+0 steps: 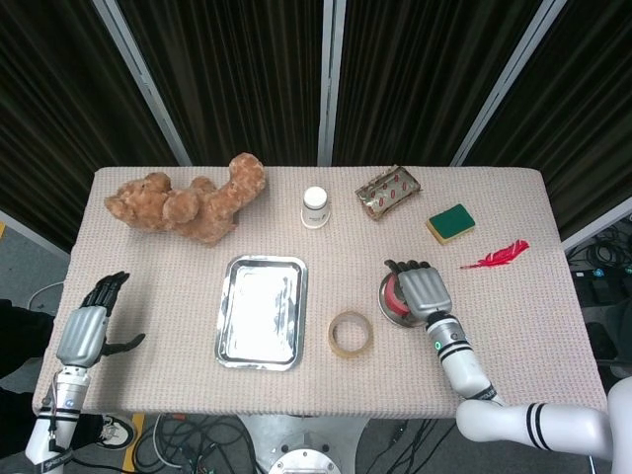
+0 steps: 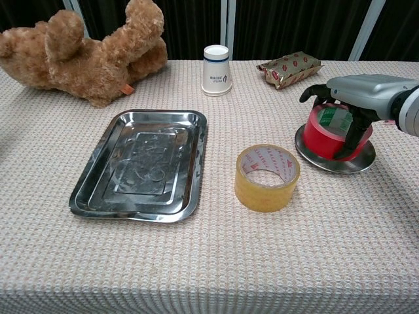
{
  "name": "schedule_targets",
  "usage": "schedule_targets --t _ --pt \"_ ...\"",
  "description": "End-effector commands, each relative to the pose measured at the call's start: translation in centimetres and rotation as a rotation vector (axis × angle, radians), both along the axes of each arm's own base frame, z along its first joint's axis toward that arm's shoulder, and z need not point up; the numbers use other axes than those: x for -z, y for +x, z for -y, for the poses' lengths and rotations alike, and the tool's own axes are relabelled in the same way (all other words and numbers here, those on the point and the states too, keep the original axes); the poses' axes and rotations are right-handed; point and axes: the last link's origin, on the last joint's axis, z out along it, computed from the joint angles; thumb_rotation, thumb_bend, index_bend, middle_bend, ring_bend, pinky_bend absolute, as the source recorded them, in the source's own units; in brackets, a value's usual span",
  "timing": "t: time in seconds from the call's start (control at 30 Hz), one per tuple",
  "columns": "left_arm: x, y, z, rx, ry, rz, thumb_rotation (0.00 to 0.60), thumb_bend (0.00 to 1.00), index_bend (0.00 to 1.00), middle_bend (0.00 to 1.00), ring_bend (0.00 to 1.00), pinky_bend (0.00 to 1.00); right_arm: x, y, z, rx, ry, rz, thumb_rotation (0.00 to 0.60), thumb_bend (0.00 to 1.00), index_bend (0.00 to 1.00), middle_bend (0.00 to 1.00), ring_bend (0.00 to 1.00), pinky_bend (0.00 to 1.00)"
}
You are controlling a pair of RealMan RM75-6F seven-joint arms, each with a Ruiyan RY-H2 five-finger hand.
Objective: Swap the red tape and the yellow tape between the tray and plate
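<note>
While the right hand (image 2: 350, 108) lets go of the red tape (image 2: 330, 134) on the plate (image 2: 335, 161), the tray (image 2: 141, 163) sits bare.
Yellow tape (image 2: 267, 176) lies flat on the table just left of that hand, hole up; the left hand (image 1: 87, 326), fingers spread, is far off.

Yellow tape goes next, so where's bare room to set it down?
The tray is bare inside. Bare cloth lies along the near edge before the yellow tape. The plate is crowded: red tape under the right robot hand.
</note>
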Motion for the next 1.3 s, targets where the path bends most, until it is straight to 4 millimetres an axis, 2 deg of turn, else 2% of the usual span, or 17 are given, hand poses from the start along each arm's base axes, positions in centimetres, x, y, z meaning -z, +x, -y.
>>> schedule_targets --t 0.03,0.1,0.17,0.33,0.47,0.67,0.9,1.0,1.1,1.3 --pt "0.0 0.0 0.0 0.002 0.000 -0.001 0.600 0.12 0.04 0.05 0.00 0.16 -0.1 -0.3 -0.2 0.015 0.017 0.001 0.600 0.09 0.01 0.16 0.08 0.10" --pt "0.0 0.1 0.0 0.005 -0.002 -0.003 0.600 0.12 0.04 0.05 0.00 0.16 -0.3 -0.4 -0.2 0.019 0.027 0.008 0.600 0.06 0.00 0.06 0.01 0.03" --pt "0.1 0.2 0.0 0.012 -0.006 -0.005 0.600 0.12 0.04 0.05 0.00 0.16 -0.5 -0.5 -0.2 0.025 0.031 0.028 0.600 0.03 0.00 0.01 0.00 0.00" --pt "0.2 1.0 -0.4 0.046 -0.027 -0.008 0.600 0.12 0.04 0.05 0.00 0.16 -1.7 -0.3 -0.7 0.009 0.013 0.088 0.600 0.00 0.00 0.00 0.00 0.00" --pt "0.3 2.8 -1.3 0.127 -0.053 -0.020 0.600 0.11 0.04 0.05 0.00 0.16 -4.2 -0.3 -1.5 -0.016 -0.058 0.133 0.600 0.00 0.00 0.00 0.00 0.00" --pt "2.0 8.4 -2.9 0.331 -0.169 -0.004 0.600 0.09 0.04 0.05 0.00 0.16 -9.9 -1.7 -2.7 -0.031 -0.273 0.227 0.600 0.00 0.00 0.00 0.00 0.00" --pt "4.2 17.3 -5.1 0.606 -0.302 0.037 0.600 0.09 0.04 0.05 0.00 0.15 -15.3 -4.7 -2.8 0.013 -0.446 0.325 0.600 0.00 0.00 0.00 0.00 0.00" --pt "5.1 20.6 -5.7 0.716 -0.367 0.028 0.600 0.09 0.04 0.05 0.00 0.15 -16.7 -5.9 -2.4 0.045 -0.479 0.349 0.600 0.00 0.00 0.00 0.00 0.00" --pt "6.7 23.0 -6.1 0.806 -0.428 -0.023 0.600 0.09 0.04 0.05 0.00 0.15 -17.5 -6.9 -2.3 0.076 -0.496 0.378 0.600 0.00 0.00 0.00 0.00 0.00" --pt "10.4 25.8 -6.2 0.880 -0.547 -0.072 0.600 0.09 0.04 0.05 0.00 0.15 -18.0 -9.3 -2.8 0.118 -0.503 0.381 0.600 0.00 0.00 0.00 0.00 0.00"
